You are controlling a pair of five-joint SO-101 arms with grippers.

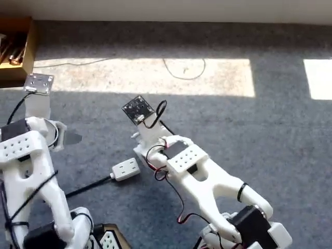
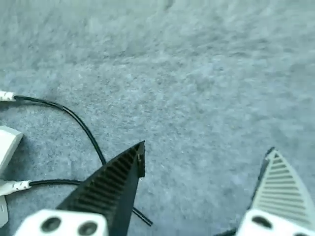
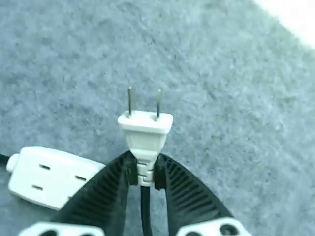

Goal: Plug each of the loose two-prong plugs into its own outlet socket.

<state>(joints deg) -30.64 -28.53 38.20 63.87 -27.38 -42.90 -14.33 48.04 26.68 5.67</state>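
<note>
- Closest to you, at the picture's bottom edge by the arm bases, there is a white slotted piece (image 1: 109, 239). You cannot tell just what it is.
- Your right arm (image 1: 207, 181) stretches out low over the grey carpet (image 1: 270, 155). Your left arm (image 1: 31, 161) stands at the left side.
- Your right gripper (image 3: 145, 169) is squeezed tight on the white plug (image 3: 145, 130). It holds the plug by its thin neck, where the black cord comes out. The two metal prongs point straight away from the gripper.
- The outlet block (image 3: 49, 177) lies on the carpet just beside that plug and does not touch it. You can see two pairs of slots on it.
- Your left gripper (image 2: 206, 147) is spread wide apart and holds nothing. It hangs over bare carpet.
- Beside its black finger, two black cords (image 2: 78, 125) lie on the carpet. Each one has a white end at the picture's edge.
- Farther off, a bright patch of sun (image 1: 104, 78) falls on the carpet, and a thin wire (image 1: 184, 70) loops across it.
- In the far left corner stands a wooden box (image 1: 23, 52).
</note>
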